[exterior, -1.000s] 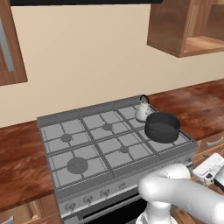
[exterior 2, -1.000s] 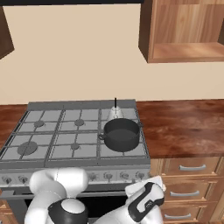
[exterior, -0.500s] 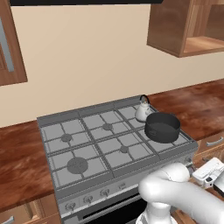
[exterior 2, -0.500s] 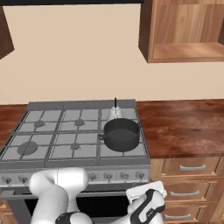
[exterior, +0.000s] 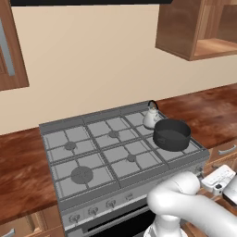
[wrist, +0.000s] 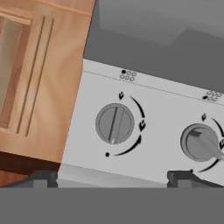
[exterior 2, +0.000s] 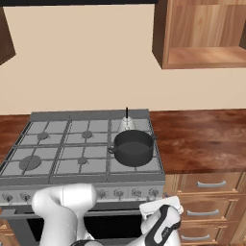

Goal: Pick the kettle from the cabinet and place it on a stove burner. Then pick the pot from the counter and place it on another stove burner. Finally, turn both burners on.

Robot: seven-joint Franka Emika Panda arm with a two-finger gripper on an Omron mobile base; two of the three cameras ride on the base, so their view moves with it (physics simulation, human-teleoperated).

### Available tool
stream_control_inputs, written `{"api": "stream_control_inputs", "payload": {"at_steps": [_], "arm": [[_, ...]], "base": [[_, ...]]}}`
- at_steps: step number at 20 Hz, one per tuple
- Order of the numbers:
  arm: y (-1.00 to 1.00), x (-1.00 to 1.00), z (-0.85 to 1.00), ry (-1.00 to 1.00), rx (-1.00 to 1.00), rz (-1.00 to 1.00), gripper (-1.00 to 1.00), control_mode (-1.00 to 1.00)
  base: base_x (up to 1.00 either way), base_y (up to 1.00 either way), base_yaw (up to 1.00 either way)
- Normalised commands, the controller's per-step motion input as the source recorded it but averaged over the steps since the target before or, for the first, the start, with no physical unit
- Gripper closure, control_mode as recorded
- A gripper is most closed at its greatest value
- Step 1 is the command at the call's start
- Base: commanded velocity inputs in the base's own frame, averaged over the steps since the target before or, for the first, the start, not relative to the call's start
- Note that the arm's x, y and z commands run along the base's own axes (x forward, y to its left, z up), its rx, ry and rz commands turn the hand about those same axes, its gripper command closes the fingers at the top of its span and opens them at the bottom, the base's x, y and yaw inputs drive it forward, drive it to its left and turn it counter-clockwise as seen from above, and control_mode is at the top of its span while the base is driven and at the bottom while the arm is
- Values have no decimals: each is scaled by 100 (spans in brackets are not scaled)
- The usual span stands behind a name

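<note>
Since the earlier frames the arm has barely moved in front of the stove (exterior: pixel 139 166), its wrist still down by the front panel, while the kettle (exterior: pixel 151 116) and the pot (exterior: pixel 171 134) have not moved. The hand (wrist: pixel 111 178) faces the pale grey control panel with its two dark fingertips (wrist: pixel 43 178) set wide apart and nothing between them. Straight ahead of it sits a round grey knob (wrist: pixel 114 124) with a raised bar across its face, ringed by a black arc and small flame marks; a second knob (wrist: pixel 200 142) of the same kind lies to one side. The small pear-shaped, pale kettle with its thin black arched handle stands on a rear burner grate at the stove's right side, and the wide, low, dark, lidless pot sits on the grate just in front of it. The glossy reddish-brown wood-grain worktop (exterior 2: pixel 202 139) flanks the stove, and the open warm-brown cabinet (exterior 2: pixel 202 36) hangs above.
</note>
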Motion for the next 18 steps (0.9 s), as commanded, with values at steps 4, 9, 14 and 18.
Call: {"api": "stream_control_inputs", "payload": {"at_steps": [4,9,14,18], "arm": [[1,12,-22,0,0,0,-100,-100],[0,14,-20,0,1,0,-100,-100],[0,21,-8,0,4,0,-100,-100],[0,17,-8,0,4,0,-100,-100]], "base": [[0,0,0],[0,0,0],[0,0,0],[0,0,0]]}}
